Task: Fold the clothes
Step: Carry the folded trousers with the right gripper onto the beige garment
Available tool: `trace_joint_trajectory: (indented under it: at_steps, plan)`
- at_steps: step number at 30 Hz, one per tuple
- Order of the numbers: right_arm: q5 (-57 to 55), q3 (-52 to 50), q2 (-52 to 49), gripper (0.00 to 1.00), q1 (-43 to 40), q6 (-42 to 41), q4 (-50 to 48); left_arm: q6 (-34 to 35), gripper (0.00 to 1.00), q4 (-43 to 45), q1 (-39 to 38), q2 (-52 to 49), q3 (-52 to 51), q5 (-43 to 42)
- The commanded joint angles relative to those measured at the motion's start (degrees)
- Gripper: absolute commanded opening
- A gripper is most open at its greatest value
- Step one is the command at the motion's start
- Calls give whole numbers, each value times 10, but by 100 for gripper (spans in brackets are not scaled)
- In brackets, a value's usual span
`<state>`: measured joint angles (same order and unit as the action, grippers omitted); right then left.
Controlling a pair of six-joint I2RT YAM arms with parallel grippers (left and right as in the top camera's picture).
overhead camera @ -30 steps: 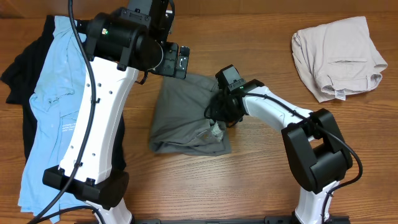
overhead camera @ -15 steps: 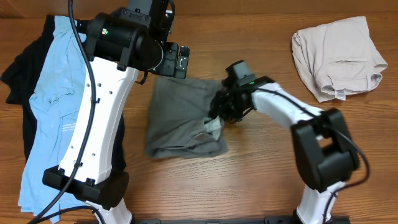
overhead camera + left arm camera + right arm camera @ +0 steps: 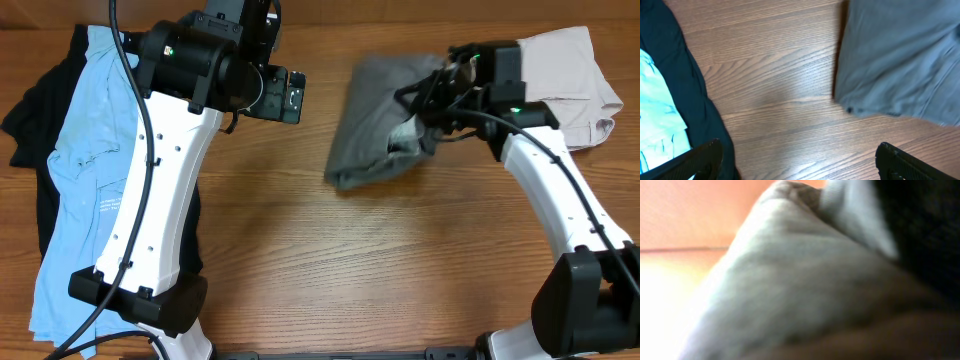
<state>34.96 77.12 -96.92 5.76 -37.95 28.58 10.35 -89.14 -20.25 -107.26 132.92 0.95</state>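
Note:
The folded medium-grey shorts (image 3: 375, 125) hang bunched from my right gripper (image 3: 435, 100), which is shut on their right edge just left of the beige shorts (image 3: 565, 75). In the right wrist view, blurred grey cloth (image 3: 790, 280) fills the middle of the frame and hides the fingers. My left gripper (image 3: 285, 97) stands open over bare wood at the back, its fingertips (image 3: 695, 160) spread wide apart with nothing between them. From the left wrist, the grey shorts (image 3: 900, 60) show at upper right.
A light-blue shirt (image 3: 80, 180) lies spread over a black garment (image 3: 30, 115) along the left edge; both also show in the left wrist view, the black garment (image 3: 690, 90) beside the shirt (image 3: 655, 115). The white left arm (image 3: 160, 180) stretches across the left half of the wooden table (image 3: 350, 270).
My right arm has carried the grey shorts from the table's middle up and to the right, next to the beige shorts. The left arm has not moved.

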Motion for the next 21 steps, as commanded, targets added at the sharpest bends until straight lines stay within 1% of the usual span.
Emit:
trace_joint_trajectory:
  at_steps: [1, 4, 6, 8, 10, 14, 21]
  plan:
    - [36, 14, 17, 4, -68, -51, -94, -9, 100, 2, 2, 1, 8, 6]
    - [47, 14, 17, 4, -106, -76, -162, -9, 100, 3, 2, 1, 9, 6]
    - [45, 14, 17, 4, -135, -113, -216, -9, 100, 3, 2, 1, 8, 6]
    - [13, 14, 17, 4, -173, -170, -278, -9, 100, 2, 1, 1, 8, 6]
    - [-16, 14, 17, 4, -204, -195, -312, -9, 100, 0, 1, 1, 8, 6]
    - [-75, 14, 17, 4, -241, -219, -318, -9, 100, 0, 1, 0, 8, 6]
    - [-156, 14, 15, 4, -282, -221, -318, -9, 100, -2, 1, 0, 8, 5]
